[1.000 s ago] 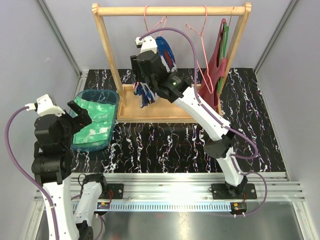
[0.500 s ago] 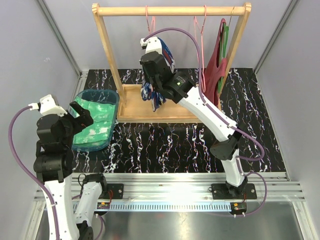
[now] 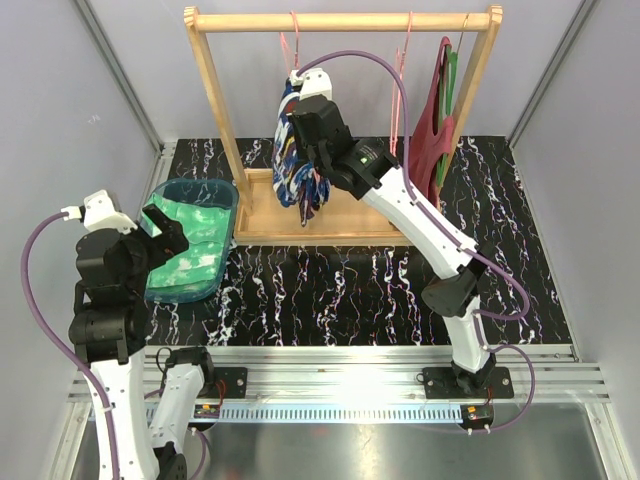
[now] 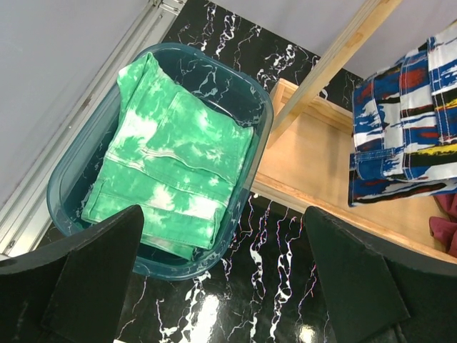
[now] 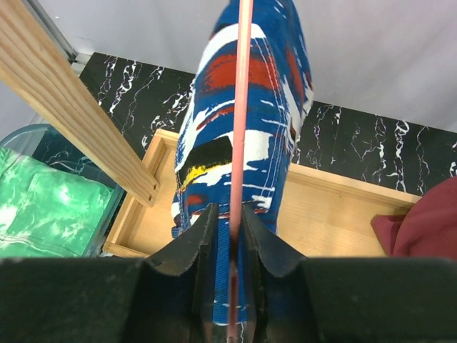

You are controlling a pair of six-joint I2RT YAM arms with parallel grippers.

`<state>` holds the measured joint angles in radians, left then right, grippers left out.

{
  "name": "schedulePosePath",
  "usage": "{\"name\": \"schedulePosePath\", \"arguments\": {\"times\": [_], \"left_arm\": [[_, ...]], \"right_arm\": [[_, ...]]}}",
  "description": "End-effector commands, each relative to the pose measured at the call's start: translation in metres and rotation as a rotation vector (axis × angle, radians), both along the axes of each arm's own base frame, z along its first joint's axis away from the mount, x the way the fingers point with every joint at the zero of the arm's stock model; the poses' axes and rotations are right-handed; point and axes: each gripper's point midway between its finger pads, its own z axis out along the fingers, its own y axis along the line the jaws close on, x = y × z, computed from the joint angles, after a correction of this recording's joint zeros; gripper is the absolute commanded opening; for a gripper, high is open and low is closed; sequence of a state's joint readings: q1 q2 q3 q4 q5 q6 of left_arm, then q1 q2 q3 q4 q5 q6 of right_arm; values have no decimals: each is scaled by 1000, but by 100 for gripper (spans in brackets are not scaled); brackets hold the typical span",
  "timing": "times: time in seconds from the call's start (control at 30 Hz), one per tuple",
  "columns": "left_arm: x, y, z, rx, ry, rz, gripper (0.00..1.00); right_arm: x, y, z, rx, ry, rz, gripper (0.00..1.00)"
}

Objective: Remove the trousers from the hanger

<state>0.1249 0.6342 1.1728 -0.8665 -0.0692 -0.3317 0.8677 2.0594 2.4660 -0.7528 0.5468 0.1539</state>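
The dark blue trousers (image 3: 295, 175) with red and white patches hang on a pink hanger (image 3: 291, 40) from the wooden rail. My right gripper (image 3: 303, 108) is shut on them, pinching the cloth and the pink hanger wire (image 5: 240, 143) between its fingers; the right wrist view shows the trousers (image 5: 214, 86) draped beyond my right gripper (image 5: 230, 221). The mint green trousers (image 3: 190, 250) lie folded in the teal bin (image 3: 200, 183). My left gripper (image 3: 160, 225) is open and empty above the bin's near edge, and the left wrist view shows the green trousers (image 4: 171, 164) past my left gripper (image 4: 225, 271).
The wooden rack (image 3: 215, 110) has a tray base (image 3: 350, 220). A dark red garment (image 3: 435, 120) hangs at the rail's right end, with an empty pink hanger (image 3: 402, 70) beside it. Grey walls close in both sides.
My right gripper has shifted a little to the right, at about the same height. The left arm has barely moved.
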Motion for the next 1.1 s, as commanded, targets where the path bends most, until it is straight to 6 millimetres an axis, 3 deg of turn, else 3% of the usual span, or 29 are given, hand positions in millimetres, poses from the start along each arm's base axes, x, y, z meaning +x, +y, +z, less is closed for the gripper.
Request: {"name": "schedulePosePath", "arguments": {"times": [0.0,0.1,0.17,0.27,0.4,0.47,0.63,0.9,1.07], "left_arm": [[3,-6,10,13,-47,-43,99],[3,-6,9,12,-45,-45,99],[4,-7,9,10,-44,-51,99],[4,-8,9,10,-44,-57,99],[4,-9,10,10,-44,-63,99],[4,-10,10,10,-42,-65,99],[5,-10,9,10,-39,-67,99],[5,-11,9,15,-37,-73,99],[6,-11,8,20,-35,-76,99]], "right_arm": [[-2,-11,32,64,-45,5,23],[-1,-12,34,57,-55,12,2],[0,-14,38,61,-68,16,0],[2,-20,45,70,-93,18,0],[6,-25,42,77,-97,25,17],[7,-23,34,69,-83,29,20],[9,-21,27,66,-74,33,11],[12,-18,23,75,-80,47,24],[13,-18,14,75,-71,38,23]]}}
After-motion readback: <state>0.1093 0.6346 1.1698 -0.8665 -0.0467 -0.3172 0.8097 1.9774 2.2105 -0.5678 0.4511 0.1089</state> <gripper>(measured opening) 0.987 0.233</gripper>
